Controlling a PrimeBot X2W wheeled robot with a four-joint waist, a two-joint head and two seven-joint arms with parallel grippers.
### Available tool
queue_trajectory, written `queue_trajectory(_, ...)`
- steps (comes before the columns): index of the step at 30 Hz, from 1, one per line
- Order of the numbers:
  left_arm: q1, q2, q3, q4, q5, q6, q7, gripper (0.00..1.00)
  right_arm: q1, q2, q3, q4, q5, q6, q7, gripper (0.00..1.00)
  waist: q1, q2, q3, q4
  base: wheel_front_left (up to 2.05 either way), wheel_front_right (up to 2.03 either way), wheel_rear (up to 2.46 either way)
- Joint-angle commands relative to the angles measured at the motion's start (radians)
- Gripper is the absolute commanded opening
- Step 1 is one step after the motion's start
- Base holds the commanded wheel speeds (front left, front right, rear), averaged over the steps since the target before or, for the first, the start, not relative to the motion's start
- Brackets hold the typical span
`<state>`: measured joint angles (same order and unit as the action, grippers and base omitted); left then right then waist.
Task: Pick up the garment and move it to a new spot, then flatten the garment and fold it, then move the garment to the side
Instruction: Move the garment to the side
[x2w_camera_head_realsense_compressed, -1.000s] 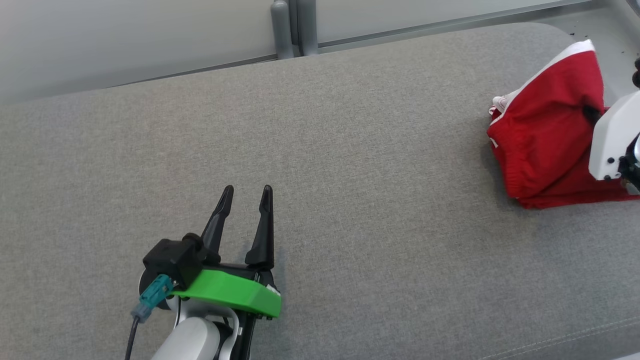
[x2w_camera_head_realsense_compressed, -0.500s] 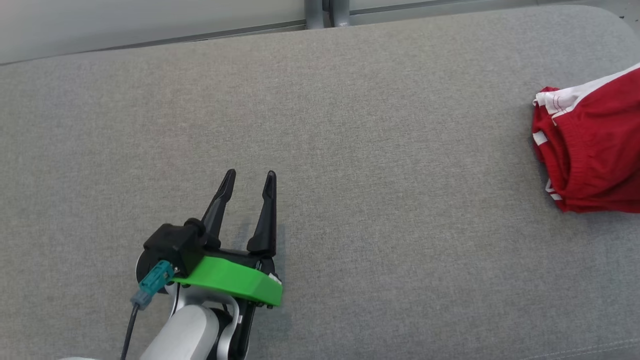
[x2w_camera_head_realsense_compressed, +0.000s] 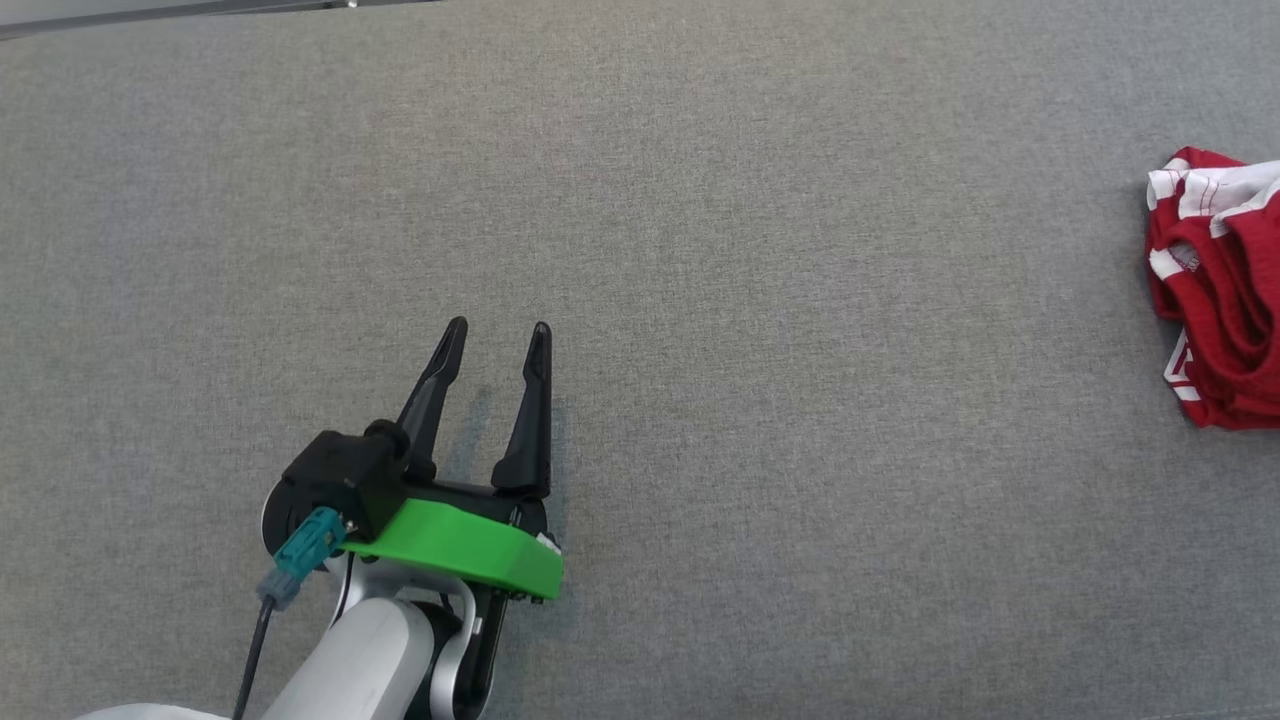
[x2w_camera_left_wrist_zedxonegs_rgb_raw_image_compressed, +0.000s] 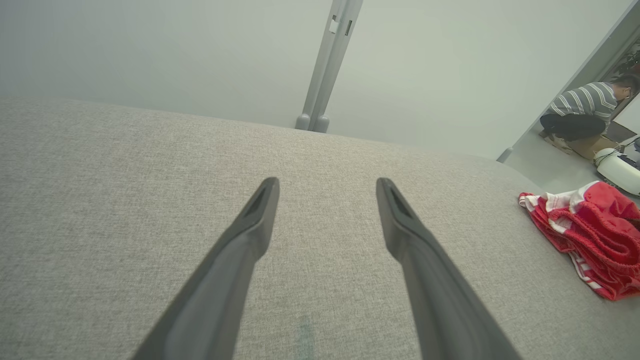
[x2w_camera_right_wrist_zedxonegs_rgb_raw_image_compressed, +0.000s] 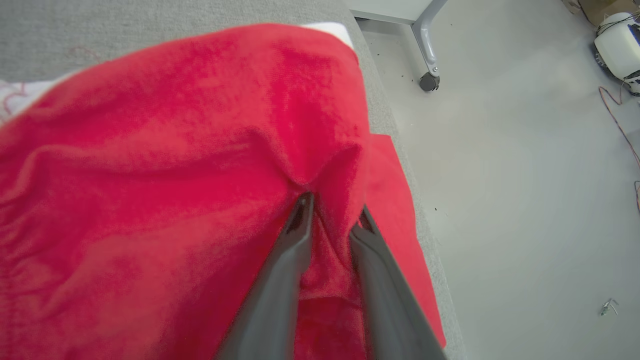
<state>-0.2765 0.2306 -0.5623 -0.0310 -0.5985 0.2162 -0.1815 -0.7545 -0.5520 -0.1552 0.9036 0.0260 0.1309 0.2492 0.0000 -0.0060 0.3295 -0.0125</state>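
Last step of three seemingly in hand: setting the red garment (x2w_camera_head_realsense_compressed: 1220, 330) down at the side. Lies folded at 3 o'clock in head view, hard by the edge of the grey bench (x2w_camera_head_realsense_compressed: 750, 300), a fold pinched between the nearly closed fingers of the right gripper (x2w_camera_right_wrist_zedxonegs_rgb_raw_image_compressed: 334, 206). Empty left gripper (x2w_camera_head_realsense_compressed: 499, 328) at 7 o'clock, fingers wide apart. Next likely calls for letting go of the cloth where it lies by the bench edge; mind the floor (x2w_camera_right_wrist_zedxonegs_rgb_raw_image_compressed: 500, 175) beyond that edge
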Motion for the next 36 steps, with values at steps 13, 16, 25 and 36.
queue_trajectory(13,-0.014,0.014,0.0,-0.001,0.009,0.015,0.004,1.0,-0.054,0.028,-0.019,0.078,-0.139,0.0,-0.128,1.0,0.0,0.006,-0.002,-0.017,0.0,0.0,0.0)
queue_trajectory(16,-0.005,0.015,0.004,0.0,-0.001,0.016,-0.001,1.0,-0.082,0.034,0.023,0.07,-0.142,0.0,-0.155,1.0,0.0,0.006,-0.021,-0.028,0.0,0.0,0.0)
queue_trajectory(25,0.025,-0.001,0.056,0.01,-0.035,0.011,-0.052,1.0,-0.152,0.084,0.211,-0.009,0.004,0.0,-0.279,1.0,0.0,0.006,-0.119,-0.047,0.0,0.0,0.0)
queue_trajectory(36,0.122,0.047,0.188,0.055,-0.026,0.039,-0.082,1.0,0.028,0.156,0.312,-0.259,0.241,0.0,-0.337,1.0,0.0,0.006,-0.236,-0.02,0.0,0.0,0.0)
